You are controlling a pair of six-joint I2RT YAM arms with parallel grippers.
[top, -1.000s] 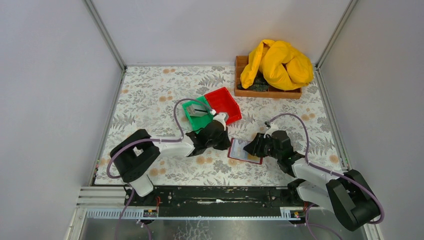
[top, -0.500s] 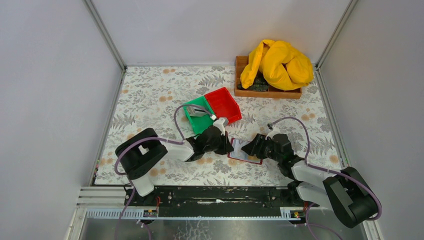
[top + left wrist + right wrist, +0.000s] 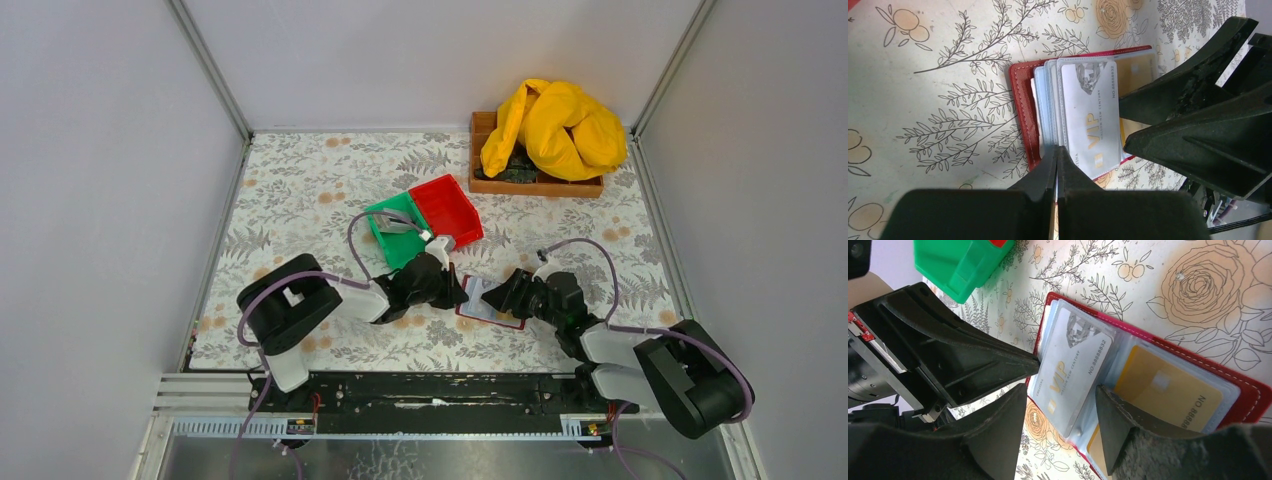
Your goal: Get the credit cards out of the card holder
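left gripper [image 3: 1056, 150]: one, fingers pressed together, tips on holder's left edge | flat dark red stitched rectangular card holder [image 3: 1023, 100]: one, lying open on floral table cover [image 3: 923, 125] | thin plastic cards in clear sleeves: one silver VIP card [image 3: 1070, 370], one gold card [image 3: 1168, 390], possibly a second gold below | right gripper [image 3: 1060, 390]: one, fingers spread, straddling the silver VIP card's end

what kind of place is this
Probably a robot test cell or lab bench: plain grey panels wall in a floral-covered table, and two robot arms are bolted to a rail at its near edge.
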